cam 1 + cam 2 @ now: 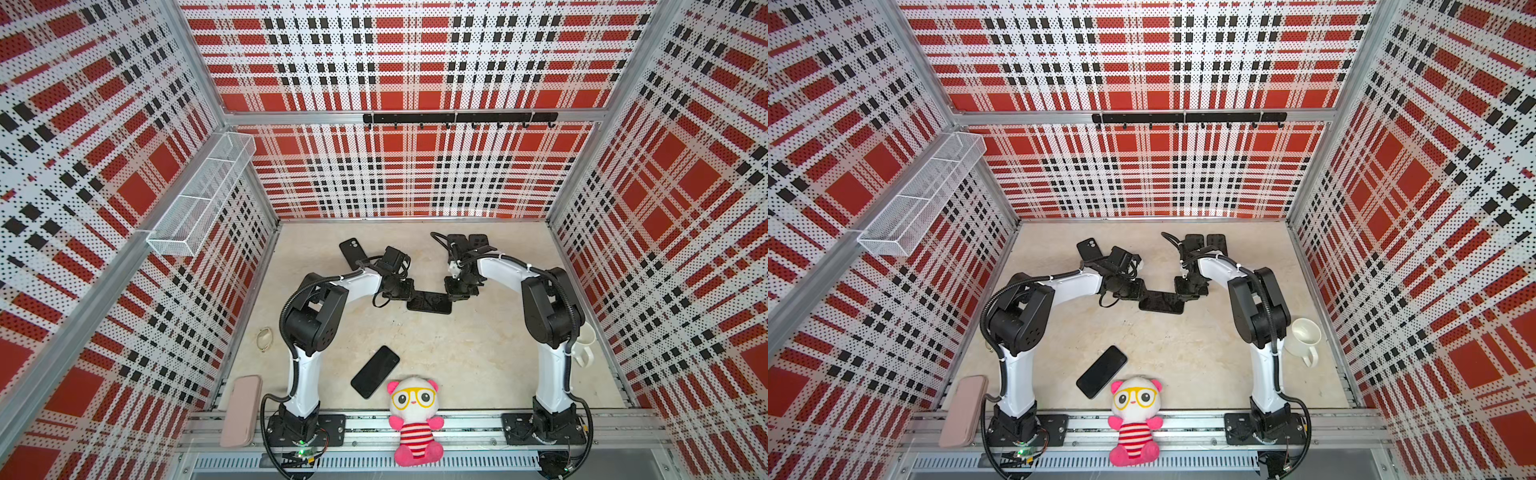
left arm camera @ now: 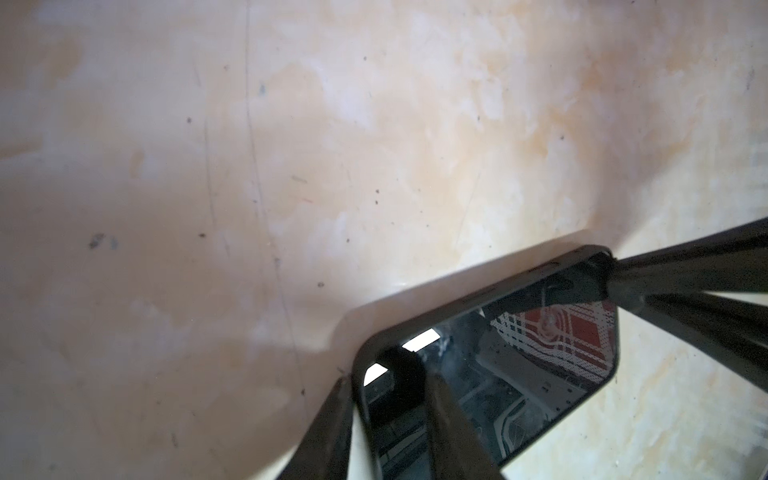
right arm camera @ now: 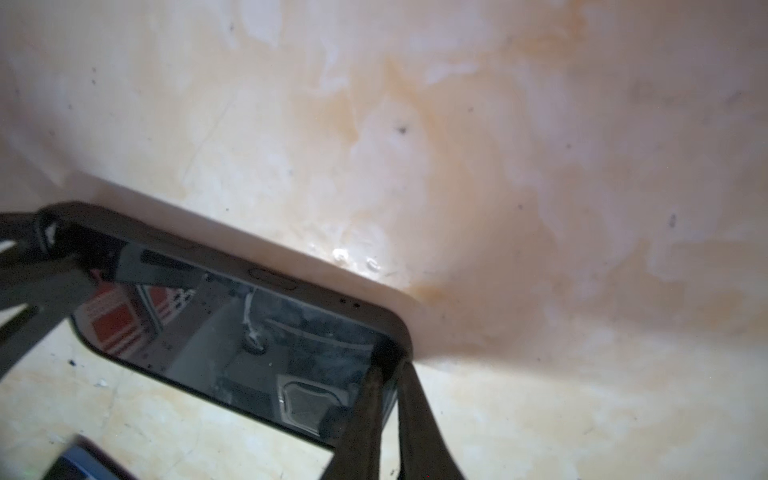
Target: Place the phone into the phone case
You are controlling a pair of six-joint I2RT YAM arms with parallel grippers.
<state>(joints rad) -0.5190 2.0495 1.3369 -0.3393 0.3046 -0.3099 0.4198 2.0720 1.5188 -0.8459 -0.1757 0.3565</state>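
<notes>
**STATUS: PHONE IN CASE, FINAL SEATING UNCONFIRMED**

Nearest the arm bases, a second handset lay screen-up on the table. It was uncased, well apart from both arms, and took no part in the work.

At mid-table the phone lay flat and screen-up inside the phone case, its long axis running left to right. Insertion therefore appeared largely complete.

The left gripper stood at the left end and the right gripper at the right end. Each pair of fingers stood slightly apart, astride a corner of the rim, one finger outside the case and one over the glass. Whether either pair pinched the rim could not be told.

The remaining work was probably to press the corners home and let go. The corners under the fingers were hidden, so full seating there could not be confirmed.

Farther back, on the left, what looked like a spare case lay unused.

The phone case was black, with rounded corners and a raised lip framing the glass. Its far long edge carried a moulded side button and two small holes. The screen was dark, glossy and dust-specked, and it mirrored the plaid walls. Along that far edge a strip of the case's inner wall showed above the glass, so the lip there may not have been fully snapped over.
</notes>
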